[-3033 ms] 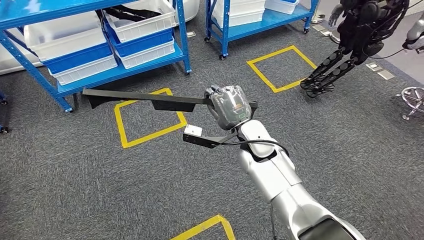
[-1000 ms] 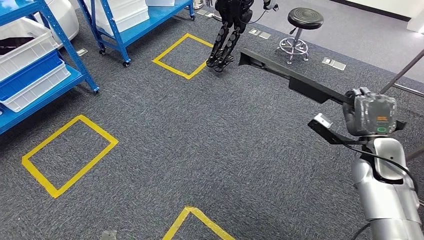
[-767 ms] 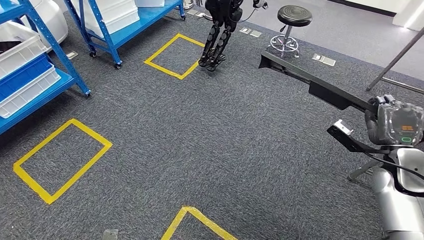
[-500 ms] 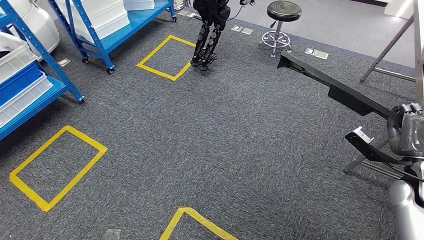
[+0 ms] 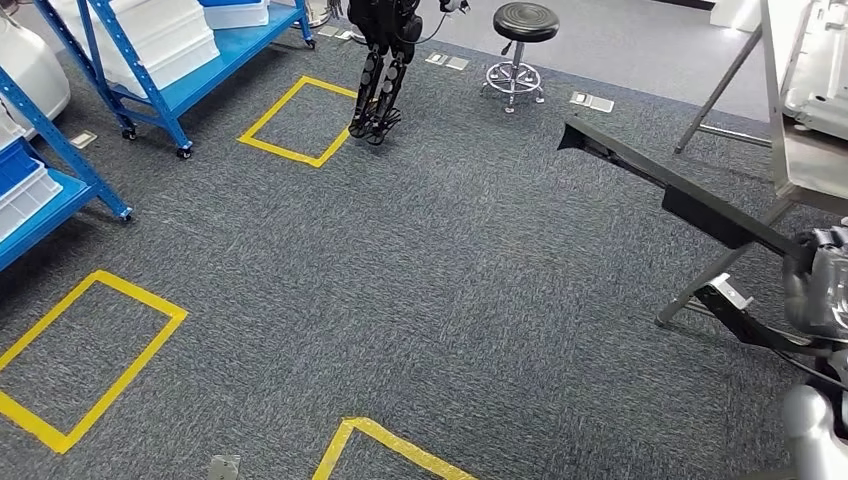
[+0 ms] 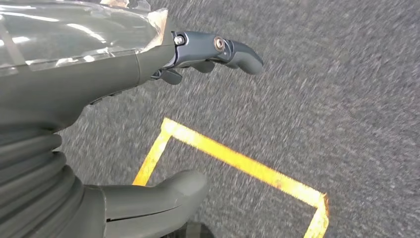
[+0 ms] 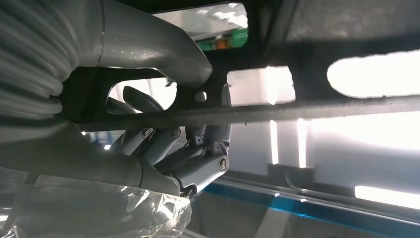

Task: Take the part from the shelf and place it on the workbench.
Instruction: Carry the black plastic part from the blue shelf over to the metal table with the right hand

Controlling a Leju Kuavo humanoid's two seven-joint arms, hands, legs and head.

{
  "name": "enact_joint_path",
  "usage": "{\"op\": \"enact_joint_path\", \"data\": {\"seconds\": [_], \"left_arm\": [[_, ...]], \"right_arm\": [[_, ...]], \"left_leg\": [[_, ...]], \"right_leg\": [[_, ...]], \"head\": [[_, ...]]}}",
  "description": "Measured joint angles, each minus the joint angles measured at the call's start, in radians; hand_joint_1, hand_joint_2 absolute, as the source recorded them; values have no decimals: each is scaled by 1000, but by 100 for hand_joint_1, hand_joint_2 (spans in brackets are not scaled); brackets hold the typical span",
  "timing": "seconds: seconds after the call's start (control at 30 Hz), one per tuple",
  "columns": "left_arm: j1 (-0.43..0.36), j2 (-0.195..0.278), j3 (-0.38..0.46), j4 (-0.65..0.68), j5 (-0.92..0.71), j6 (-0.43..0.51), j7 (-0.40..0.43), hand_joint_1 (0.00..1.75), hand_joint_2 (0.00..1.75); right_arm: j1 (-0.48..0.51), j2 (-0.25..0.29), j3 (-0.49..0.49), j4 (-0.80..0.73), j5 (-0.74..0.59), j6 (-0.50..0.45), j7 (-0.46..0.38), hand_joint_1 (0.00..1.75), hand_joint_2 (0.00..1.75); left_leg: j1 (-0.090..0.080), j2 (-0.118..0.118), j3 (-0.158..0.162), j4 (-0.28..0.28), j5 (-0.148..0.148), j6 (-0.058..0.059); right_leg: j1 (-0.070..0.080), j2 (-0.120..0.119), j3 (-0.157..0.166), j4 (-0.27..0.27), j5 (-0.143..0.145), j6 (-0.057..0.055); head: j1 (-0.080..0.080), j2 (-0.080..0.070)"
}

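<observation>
A long black part (image 5: 680,195) sticks out over the carpet, held at its near end by my right hand (image 5: 818,290) at the right edge of the head view. In the right wrist view the fingers (image 7: 168,148) curl around the dark bar of the part (image 7: 297,111), with the thumb (image 7: 153,44) over it. The metal workbench (image 5: 795,130) stands at the far right, its slanted legs beside the part. My left hand (image 6: 124,74) hangs above the carpet with its fingers apart and holds nothing.
Blue shelves (image 5: 160,60) with white bins stand at the far left. Yellow tape squares (image 5: 300,120) mark the grey carpet. Another robot's dark legs (image 5: 378,70) and a black stool (image 5: 520,40) stand at the back.
The camera has turned to the right: shelves, tape squares and stool slid left, and the workbench has come into view at the right. My right hand still grips the part.
</observation>
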Motion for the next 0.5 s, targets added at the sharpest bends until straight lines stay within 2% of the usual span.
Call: {"op": "enact_joint_path", "data": {"seconds": [0.07, 0.1, 0.13, 0.17, 0.2, 0.23, 0.27, 0.3, 0.33, 0.37, 0.43, 0.5], "left_arm": [[0, -1, 0, 0, -2, -1, -2, 0, 175], [0, -2, 0, 0, -3, -2, -5, 0, 175], [0, -3, 0, 0, -2, -3, -10, 0, 175], [0, -4, 0, 0, 0, -3, -18, 0, 175], [-2, -6, 1, -1, 4, -4, -26, 0, 175], [-3, -7, 1, -1, 9, -4, -34, 0, 175], [-6, -6, 2, -1, 14, -4, -40, 0, 175], [-9, -7, 2, -2, 17, -4, -45, 0, 175], [-12, -7, 3, -2, 18, -4, -49, 0, 175], [-15, -7, 3, -3, 17, -4, -51, 0, 175], [-19, -10, 3, -4, 15, -4, -53, 0, 175], [-22, -11, 3, -4, 14, -3, -53, 0, 175]], "right_arm": [[14, 1, -20, -12, -10, 1, 0, 171, 175], [24, 1, -30, -16, -17, 1, -1, 171, 175], [36, 2, -41, -20, -25, 2, -3, 171, 175], [51, 1, -53, -25, -35, 1, -8, 171, 175], [67, 0, -66, -31, -45, 0, -16, 171, 175], [83, -1, -79, -39, -54, -1, -24, 171, 175], [98, 1, -93, -46, -61, -3, -31, 171, 175], [112, 2, -106, -55, -66, -5, -37, 171, 175], [126, 4, -117, -63, -67, -8, -41, 171, 175], [138, 7, -126, -69, -68, -10, -44, 171, 175], [160, 11, -139, -79, -66, -14, -48, 171, 175], [172, 14, -149, -88, -67, -15, -51, 171, 175]], "left_leg": [[0, 14, 1, -10, 8, 2], [0, 22, 0, -10, 8, 2], [0, 30, -2, -9, 8, 2], [0, 36, -2, -7, 7, 0], [2, 42, -3, -4, 5, -3], [3, 48, -4, 2, 1, -9], [2, 53, -6, 9, -4, -17], [0, 57, -8, 17, -10, -25], [-2, 61, -9, 24, -15, -32], [-4, 65, -10, 27, -18, -35], [0, 70, -12, 35, -24, -41], [7, 49, -33, 83, -63, -49]], "right_leg": [[-4, -26, -60, 126, -58, -4], [-7, -30, -87, 186, -80, -2], [-11, -33, -101, 223, -90, 5], [-15, -36, -93, 216, -84, 15], [-21, -43, -62, 164, -64, 28], [-27, -55, -18, 86, -41, 39], [-28, -68, 19, 21, -22, 46], [-26, -76, 44, -24, -10, 44], [-24, -79, 53, -41, -7, 37], [-20, -73, 51, -36, -7, 27], [-24, -60, 49, -35, -5, 10], [-25, -47, 46, -35, 0, -4]], "head": [[4, 0], [6, 0], [6, 0], [6, 0], [6, 0], [6, 0], [7, 0], [7, 0], [6, 0], [4, 0], [1, 0], [-1, 0]]}}
